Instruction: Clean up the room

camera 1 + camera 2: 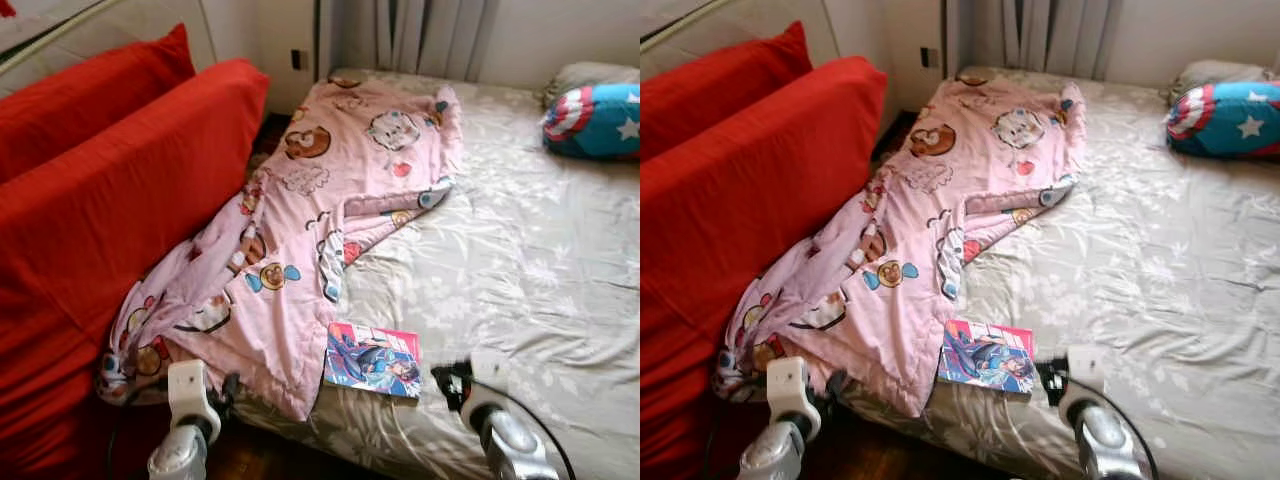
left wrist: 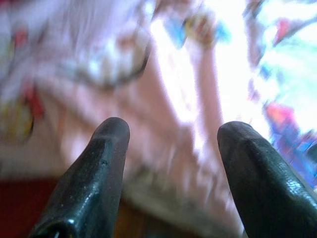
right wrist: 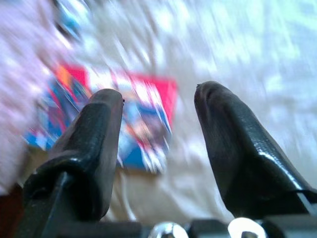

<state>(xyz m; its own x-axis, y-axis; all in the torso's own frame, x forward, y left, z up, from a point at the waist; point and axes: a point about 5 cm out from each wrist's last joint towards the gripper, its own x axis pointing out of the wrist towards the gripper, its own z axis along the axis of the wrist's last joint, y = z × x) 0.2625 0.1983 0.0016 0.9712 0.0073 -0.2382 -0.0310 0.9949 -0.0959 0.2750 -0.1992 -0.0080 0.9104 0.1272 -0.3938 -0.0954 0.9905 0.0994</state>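
Observation:
A pink cartoon-print blanket (image 1: 310,230) lies crumpled across the left side of the bed, its lower corner hanging over the near edge. A comic book (image 1: 372,360) with a red and blue cover lies flat on the sheet by that edge, just right of the blanket. My right gripper (image 3: 158,99) is open, a short way to the right of the comic book (image 3: 124,124). My left gripper (image 2: 171,131) is open too, held before the hanging part of the blanket (image 2: 99,59). Both wrists (image 1: 190,395) sit low at the bed's near edge.
A red sofa (image 1: 110,200) with big cushions stands tight against the bed's left side. A blue, red and white star-shield pillow (image 1: 595,120) lies at the bed's far right. The grey floral sheet (image 1: 520,260) is bare on the right. Dark wooden floor (image 1: 260,455) shows below.

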